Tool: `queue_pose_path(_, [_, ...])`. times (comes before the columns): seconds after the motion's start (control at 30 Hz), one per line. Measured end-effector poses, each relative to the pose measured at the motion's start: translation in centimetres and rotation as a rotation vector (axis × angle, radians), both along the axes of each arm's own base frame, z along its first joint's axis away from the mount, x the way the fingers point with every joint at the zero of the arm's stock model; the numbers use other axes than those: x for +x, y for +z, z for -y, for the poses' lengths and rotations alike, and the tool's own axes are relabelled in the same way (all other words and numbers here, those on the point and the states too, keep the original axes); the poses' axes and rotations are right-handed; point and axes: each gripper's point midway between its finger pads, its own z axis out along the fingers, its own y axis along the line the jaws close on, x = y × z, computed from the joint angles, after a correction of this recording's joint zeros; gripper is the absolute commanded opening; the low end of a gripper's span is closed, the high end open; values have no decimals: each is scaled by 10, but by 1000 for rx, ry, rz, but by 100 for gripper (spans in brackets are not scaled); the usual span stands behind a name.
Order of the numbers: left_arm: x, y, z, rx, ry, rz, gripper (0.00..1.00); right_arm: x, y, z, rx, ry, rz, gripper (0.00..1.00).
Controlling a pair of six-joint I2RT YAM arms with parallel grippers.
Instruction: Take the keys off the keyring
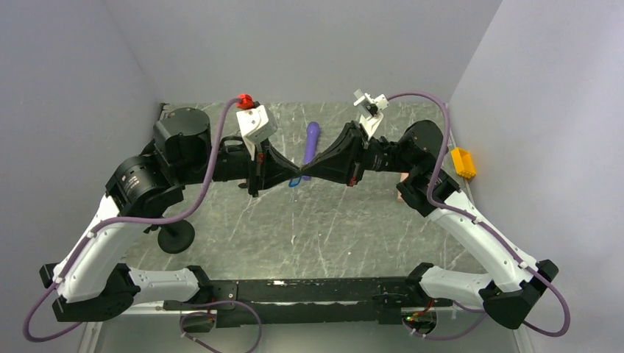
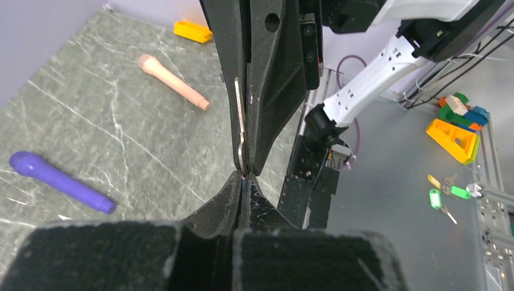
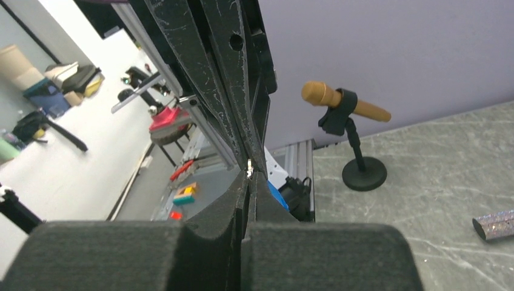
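My two grippers meet tip to tip above the middle of the table. In the top view the left gripper (image 1: 293, 176) and the right gripper (image 1: 309, 175) are both shut. The keyring's blue tag (image 1: 294, 182) hangs just under their tips. In the left wrist view a thin grey key (image 2: 240, 121) stands edge-on, pinched between the right gripper's fingers (image 2: 267, 91). A sliver of blue shows just below the tips of my left gripper (image 2: 244, 179). In the right wrist view the blue tag (image 3: 277, 197) peeks out beside my right gripper (image 3: 250, 176), with a metal glint at the tips.
A purple wand (image 1: 311, 143) lies on the table behind the grippers. A peach cylinder (image 2: 173, 80) and a yellow block (image 1: 463, 162) sit at the right. A black stand with a round base (image 1: 176, 237) holds a brown handle at the left. A glittery cylinder (image 3: 494, 224) lies nearby.
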Motion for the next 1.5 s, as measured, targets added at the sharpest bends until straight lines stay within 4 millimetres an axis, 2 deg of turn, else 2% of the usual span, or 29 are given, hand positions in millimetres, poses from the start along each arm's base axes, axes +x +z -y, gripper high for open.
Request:
queue_pose_path(0.43, [-16, -43, 5, 125, -89, -139, 0, -15, -43, 2, -155, 99, -17, 0])
queue_pose_path(0.67, [-19, -51, 5, 153, -109, -173, 1, -19, -52, 3, -186, 134, -38, 0])
queue_pose_path(0.73, [-19, -51, 5, 153, -103, -177, 10, -19, -52, 3, -185, 133, -38, 0])
queue_pose_path(0.83, [-14, -50, 4, 151, -68, -174, 40, -16, -51, 3, -183, 117, -40, 0])
queue_pose_path(0.87, [-11, -48, 4, 146, -50, -162, 51, -15, -51, 2, -184, 110, -42, 0])
queue_pose_path(0.93, [-4, -39, 1, 128, -6, -133, 66, -13, -53, 2, -185, 97, -48, 0])
queue_pose_path(1.03, [7, -17, -8, 73, 80, -68, 79, -7, -53, 1, -184, 65, -54, 0])
queue_pose_path(1.13, [10, 7, -23, -1, 144, 2, 83, -3, -50, 1, -171, 33, -52, 0])
queue_pose_path(1.27, [4, 49, -52, -144, 222, 105, 82, 1, -35, 3, -123, 2, -36, 0])
queue_pose_path(1.5, [-9, 102, -93, -392, 309, 221, 81, 2, 8, 4, 26, 8, -47, 0])
